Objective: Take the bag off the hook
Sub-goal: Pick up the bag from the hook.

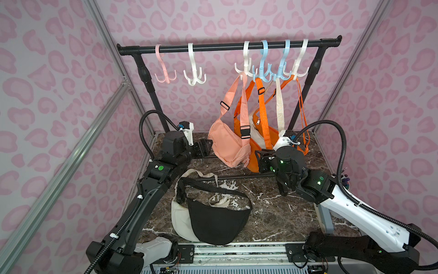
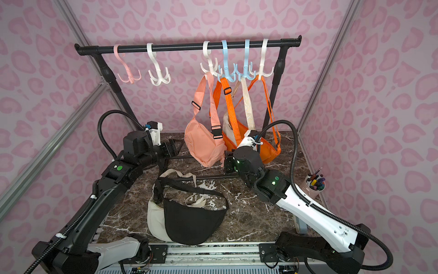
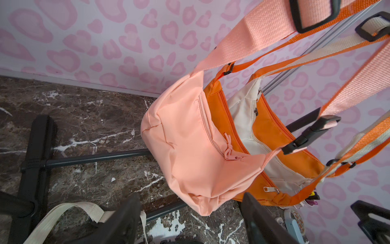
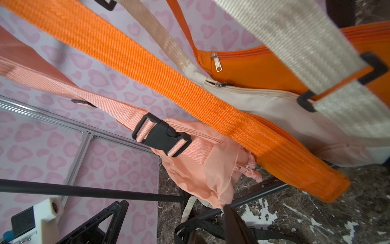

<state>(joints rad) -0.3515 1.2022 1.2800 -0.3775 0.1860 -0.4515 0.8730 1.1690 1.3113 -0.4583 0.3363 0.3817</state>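
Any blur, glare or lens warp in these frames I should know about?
Both top views: sharp, evenly lit, but wide-angle warp splays the frame posts outward. Left wrist: peach bag crisp; left gripper dark and soft at the edge. Right wrist: nearest cream strap blurred, black buckle sharp. No strong glare anywhere.

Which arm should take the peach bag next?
Left, probably: the left gripper sits open beside the peach bag, whose lower end lies just ahead of its jaws; the right gripper is down by the orange bag.

The black bag [image 1: 218, 220] hides most of the cream bag [image 1: 179, 220] at its 9 o'clock; the right gripper [image 1: 262, 159] is part open
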